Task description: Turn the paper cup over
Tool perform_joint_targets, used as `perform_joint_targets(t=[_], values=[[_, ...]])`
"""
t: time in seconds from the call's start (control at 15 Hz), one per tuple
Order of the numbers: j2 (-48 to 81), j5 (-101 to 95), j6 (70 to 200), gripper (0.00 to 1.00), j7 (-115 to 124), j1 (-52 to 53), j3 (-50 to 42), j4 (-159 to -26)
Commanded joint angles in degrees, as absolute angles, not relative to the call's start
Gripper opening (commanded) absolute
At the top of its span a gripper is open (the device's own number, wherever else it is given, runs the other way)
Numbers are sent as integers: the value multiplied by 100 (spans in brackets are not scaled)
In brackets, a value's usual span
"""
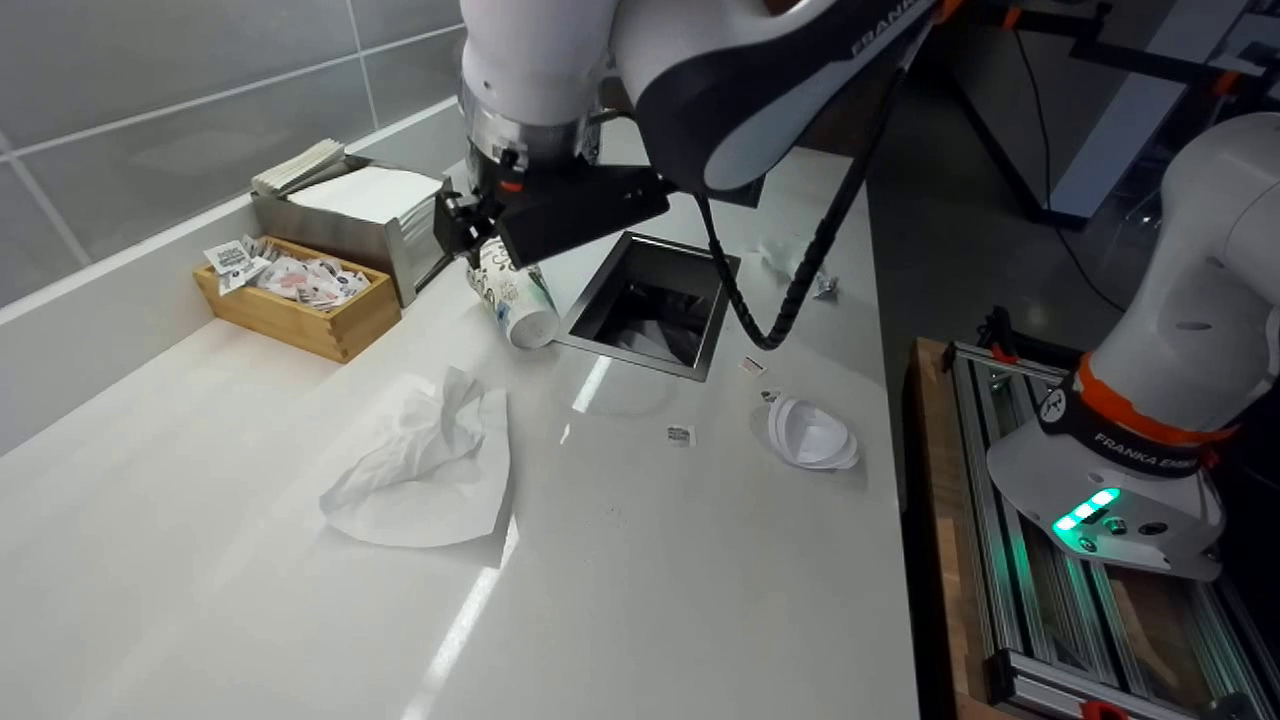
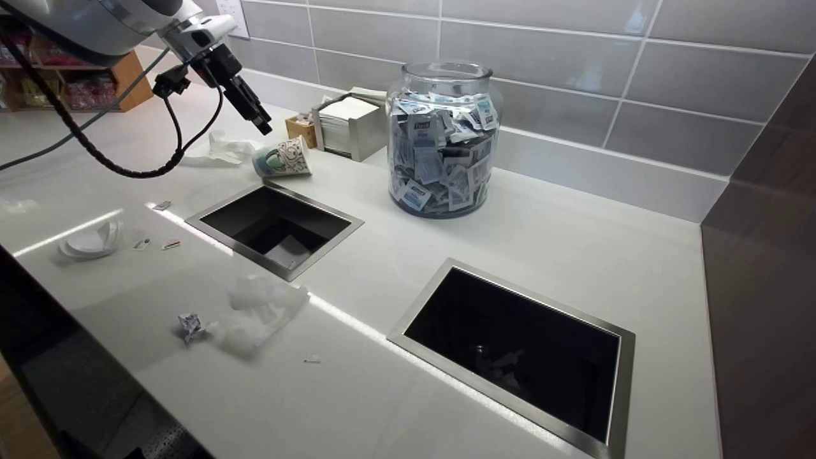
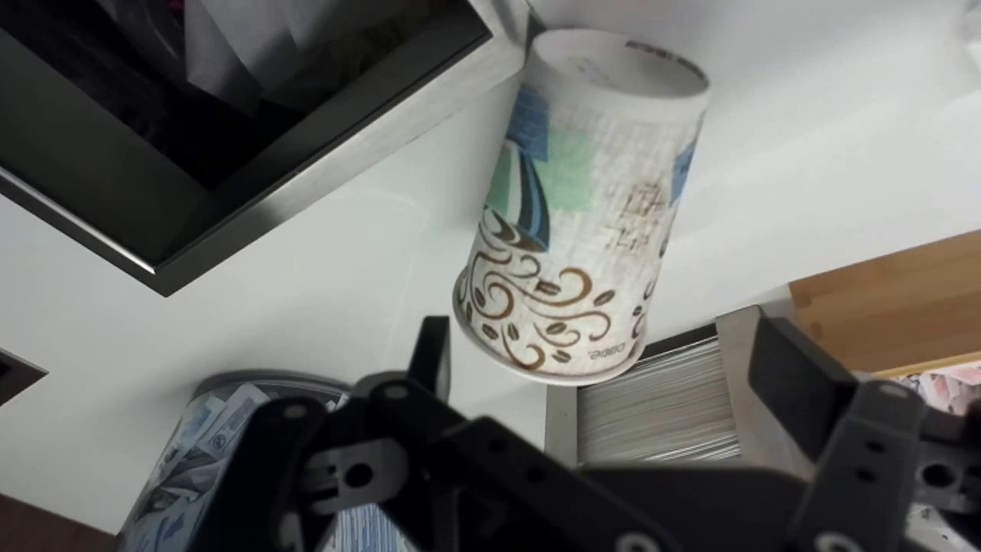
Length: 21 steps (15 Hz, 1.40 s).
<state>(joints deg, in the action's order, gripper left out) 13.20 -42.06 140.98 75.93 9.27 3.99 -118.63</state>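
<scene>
The paper cup lies on its side on the white counter, in an exterior view (image 2: 282, 158) with its rim towards the napkin holder. Its closed base faces the camera in an exterior view where the cup (image 1: 515, 300) rests beside the sunken bin opening. From the wrist, the printed cup (image 3: 590, 192) shows base at the top and rim at the bottom; its inside is hidden. My gripper (image 3: 600, 341) is open, fingers wide apart on either side of the rim in that picture, holding nothing. An exterior view puts the gripper (image 2: 264, 125) above the cup, apart from it.
A framed bin opening (image 1: 640, 362) adjoins the cup. Behind stand a napkin holder (image 2: 366, 137) and a wooden packet box (image 1: 350, 325). A large glass jar (image 2: 443, 146) stands nearby. Crumpled tissue (image 1: 430, 480) and white lids (image 1: 812, 435) lie on the counter.
</scene>
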Motion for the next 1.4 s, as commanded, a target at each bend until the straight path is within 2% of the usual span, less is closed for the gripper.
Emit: perform_joint_targets(t=[0.0, 0.27, 0.6, 1.0, 1.33], values=[[1001, -2623, 14258, 100, 6127, 258, 727, -12012], [908, -816, 13998, 100, 4622, -526, 1099, -11879], [1017, 749, 13447, 100, 3482, -335, 369, -11504], [1457, 793, 12585, 100, 3589, -262, -30, -10910], [1970, 808, 12349, 100, 3644, -221, -156, -10445]])
